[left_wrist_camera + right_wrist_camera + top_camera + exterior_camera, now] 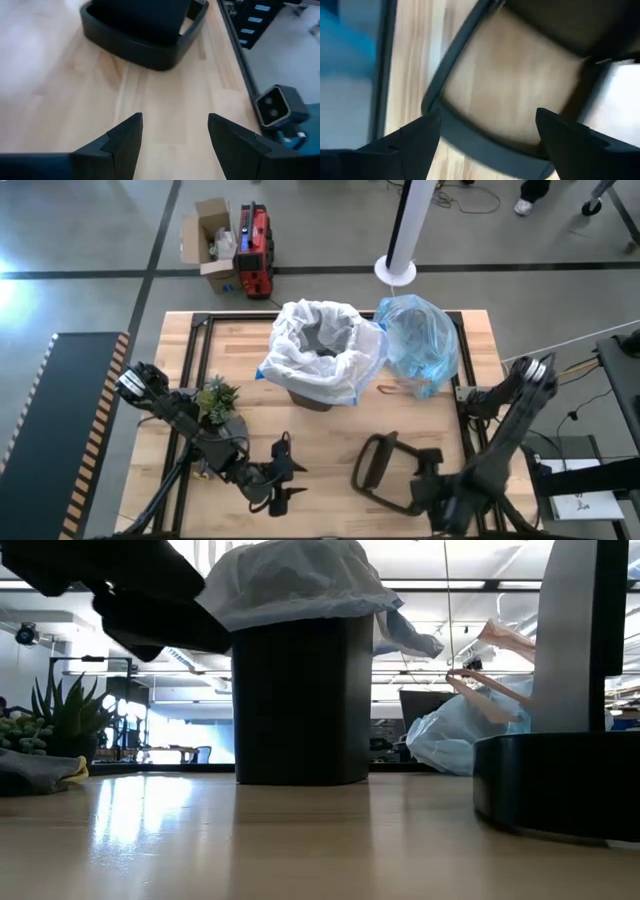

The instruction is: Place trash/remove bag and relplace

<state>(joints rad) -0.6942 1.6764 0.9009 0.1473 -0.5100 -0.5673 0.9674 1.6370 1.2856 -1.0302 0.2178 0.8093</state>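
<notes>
High view: a dark rectangular bin [318, 385] stands upright near the far middle of the pale wooden worktop [330, 445], lined with a white translucent plastic bag [290, 350] whose rim is folded out over the top. Just beside it on the right sits the thin, crinkly, light-blue translucent plastic bin liner [418, 340], bunched full and closed at the top, with a brownish drawstring loop sticking out of it. A black plastic ring-shaped frame [378, 470] lies flat near the front right. The left gripper [292, 482] hovers low over the bare front of the worktop, its fingers spread apart and grasping nothing. The right gripper [430, 480] is at the black frame's edge, fingers released wide; whether they touch it cannot be told. A small green spiky plant [216, 398] sits at the left.
</notes>
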